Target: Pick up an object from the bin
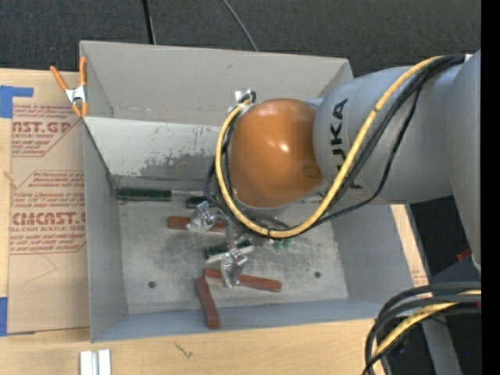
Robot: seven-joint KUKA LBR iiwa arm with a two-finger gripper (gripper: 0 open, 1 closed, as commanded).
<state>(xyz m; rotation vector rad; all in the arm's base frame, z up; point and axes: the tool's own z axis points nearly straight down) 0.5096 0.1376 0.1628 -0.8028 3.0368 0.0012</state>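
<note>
The gripper [219,241] hangs low over the middle of the bin [101,209] floor, below the orange wrist cover [269,151], its two metal fingers [205,214] spread wide apart and clamping nothing. A small dark green piece [216,251] lies on the floor in the gap between them. From the gripper, a red-brown stick [180,223] lies at 9 o'clock, a second red-brown stick [256,283] at 5 o'clock, a third red-brown stick [208,303] at 6 o'clock by the front wall, and a long dark green rod [144,195] at 10 o'clock.
</note>
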